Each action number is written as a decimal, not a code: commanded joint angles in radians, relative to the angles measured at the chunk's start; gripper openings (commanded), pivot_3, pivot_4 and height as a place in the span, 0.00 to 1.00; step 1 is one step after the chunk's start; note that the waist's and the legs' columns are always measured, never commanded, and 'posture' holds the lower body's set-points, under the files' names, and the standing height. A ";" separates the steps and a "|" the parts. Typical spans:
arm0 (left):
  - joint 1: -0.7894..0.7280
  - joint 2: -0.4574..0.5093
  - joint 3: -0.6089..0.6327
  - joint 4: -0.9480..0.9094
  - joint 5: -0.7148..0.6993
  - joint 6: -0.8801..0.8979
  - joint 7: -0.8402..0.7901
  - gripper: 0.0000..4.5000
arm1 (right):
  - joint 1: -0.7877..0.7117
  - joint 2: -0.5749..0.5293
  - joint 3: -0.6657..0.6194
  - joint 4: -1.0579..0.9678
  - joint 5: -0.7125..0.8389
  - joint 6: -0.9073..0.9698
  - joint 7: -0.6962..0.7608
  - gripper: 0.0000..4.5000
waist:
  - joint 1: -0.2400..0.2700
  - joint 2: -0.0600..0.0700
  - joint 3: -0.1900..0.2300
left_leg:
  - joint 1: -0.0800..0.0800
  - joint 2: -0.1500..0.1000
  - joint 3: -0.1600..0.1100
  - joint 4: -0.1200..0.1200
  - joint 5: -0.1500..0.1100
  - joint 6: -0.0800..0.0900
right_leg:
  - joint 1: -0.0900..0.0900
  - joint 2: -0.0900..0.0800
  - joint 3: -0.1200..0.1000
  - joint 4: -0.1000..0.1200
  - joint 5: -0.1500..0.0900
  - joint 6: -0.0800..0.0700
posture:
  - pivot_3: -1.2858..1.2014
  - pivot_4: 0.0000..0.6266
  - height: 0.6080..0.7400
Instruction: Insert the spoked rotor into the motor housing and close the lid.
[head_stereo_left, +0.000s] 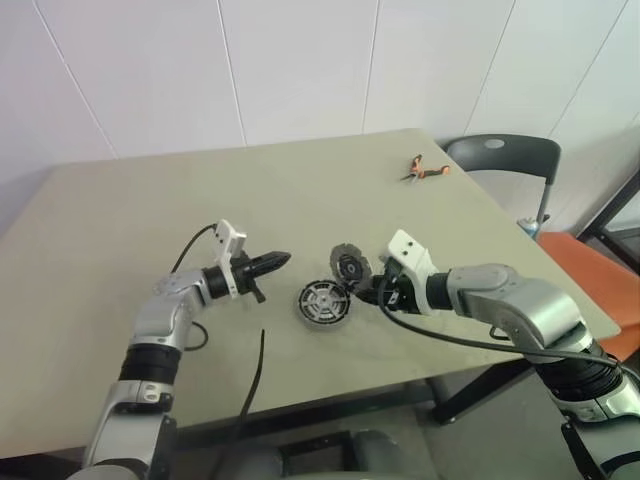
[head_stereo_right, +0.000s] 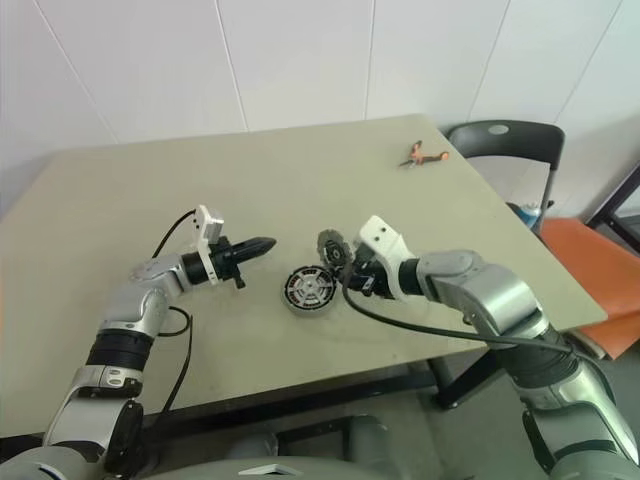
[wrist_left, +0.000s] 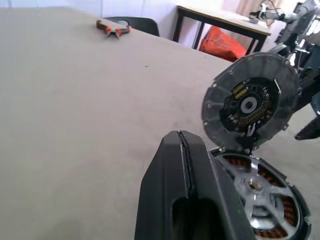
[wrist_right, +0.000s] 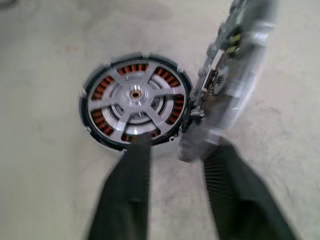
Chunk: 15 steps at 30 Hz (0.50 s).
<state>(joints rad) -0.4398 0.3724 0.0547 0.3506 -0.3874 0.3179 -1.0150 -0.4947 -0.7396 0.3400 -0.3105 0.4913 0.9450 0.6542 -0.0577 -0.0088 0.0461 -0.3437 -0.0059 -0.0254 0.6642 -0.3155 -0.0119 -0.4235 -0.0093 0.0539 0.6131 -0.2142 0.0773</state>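
Rotor (wrist_right: 134, 102) seated in housing (wrist_right: 90, 125), lid (wrist_left: 249, 102) upright.

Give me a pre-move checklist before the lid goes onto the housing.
1. Spoked rotor seated inside the motor housing: ok, copper windings show between the spokes.
2. Lid lifted: ok, it stands on edge beside the housing.
3. Right claw grip on lid: cannot tell, the fingers stand apart and the lid is blurred.
4. Left claw clear of housing: ok, shut and off to one side.
5. Pliers out of the way: ok, at the table's far edge.
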 joint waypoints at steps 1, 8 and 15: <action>0.005 0.010 0.019 -0.012 -0.013 -0.005 0.007 0.00 | -0.007 -0.013 0.011 -0.050 -0.011 -0.016 0.068 0.62 | 0.011 -0.001 0.001 | 0.000 0.000 0.000 0.000 0.000 0.000 | 0.000 0.000 0.000 0.000 0.000 0.000 | 0.52 0.00 1.00; 0.014 -0.001 0.008 -0.002 -0.007 -0.009 0.017 0.00 | -0.019 0.080 -0.161 0.064 0.091 0.047 0.080 0.70 | 0.024 -0.003 0.001 | 0.000 0.000 0.000 0.001 0.000 0.000 | 0.000 0.000 0.000 0.000 0.000 -0.001 | 0.52 0.00 1.00; 0.012 -0.009 0.001 0.002 -0.003 -0.011 0.020 0.00 | -0.051 0.153 -0.301 0.163 0.165 0.088 0.077 0.70 | 0.027 -0.003 0.001 | 0.000 -0.001 0.000 0.001 0.000 0.000 | 0.000 0.000 0.000 0.000 0.001 -0.001 | 0.52 0.00 1.00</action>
<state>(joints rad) -0.4180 0.3635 0.0515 0.3675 -0.3845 0.3185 -0.9982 -0.5025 -0.6012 0.1033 -0.1602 0.6197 1.0285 0.7361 -0.0303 -0.0115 0.0471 -0.3438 -0.0065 -0.0254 0.6651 -0.3155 -0.0119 -0.4231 -0.0097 0.0538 0.6138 -0.2126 0.0749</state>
